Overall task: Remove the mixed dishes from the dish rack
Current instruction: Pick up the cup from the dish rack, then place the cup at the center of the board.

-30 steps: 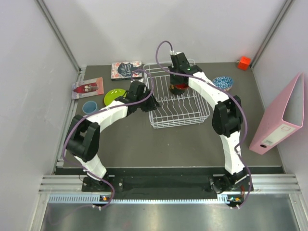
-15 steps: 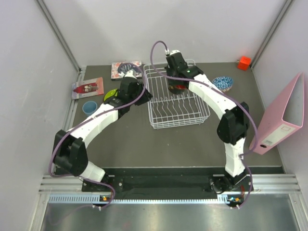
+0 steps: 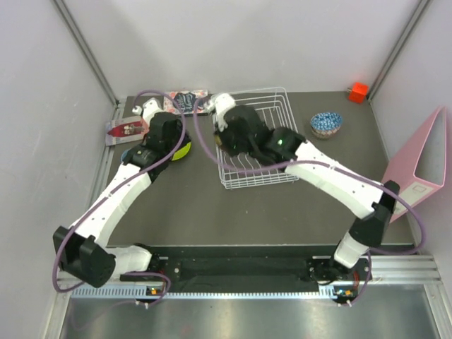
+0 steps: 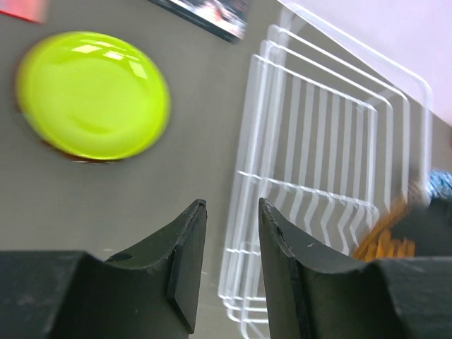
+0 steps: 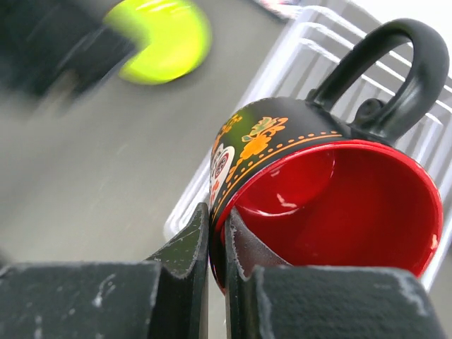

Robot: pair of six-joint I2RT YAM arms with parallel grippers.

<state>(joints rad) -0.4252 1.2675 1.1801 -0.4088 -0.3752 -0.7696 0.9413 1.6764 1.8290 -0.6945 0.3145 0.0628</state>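
Observation:
My right gripper [image 5: 217,219] is shut on the rim of the black cartoon mug [image 5: 332,191], which has a red inside. It holds the mug tilted above the left part of the white wire dish rack [image 3: 272,159]. In the top view the arm hides the mug. My left gripper [image 4: 232,208] is open and empty, hovering over the dark table between the lime-green plate [image 4: 92,95] and the rack [image 4: 332,176]. The plate [image 3: 182,150] lies flat left of the rack, partly under the left arm. A blue-dotted bowl [image 3: 327,123] sits on the table right of the rack.
Two flat printed cards [image 3: 185,101] [image 3: 126,129] lie at the back left. A small orange-red block [image 3: 358,92] sits in the back right corner. A pink binder [image 3: 417,169] leans against the right wall. Grey walls close in both sides.
The right arm has swung left from the rack's back, carrying the mug over the rack's left side. The left arm has pulled left from the rack toward the green plate, its jaws widening a little.

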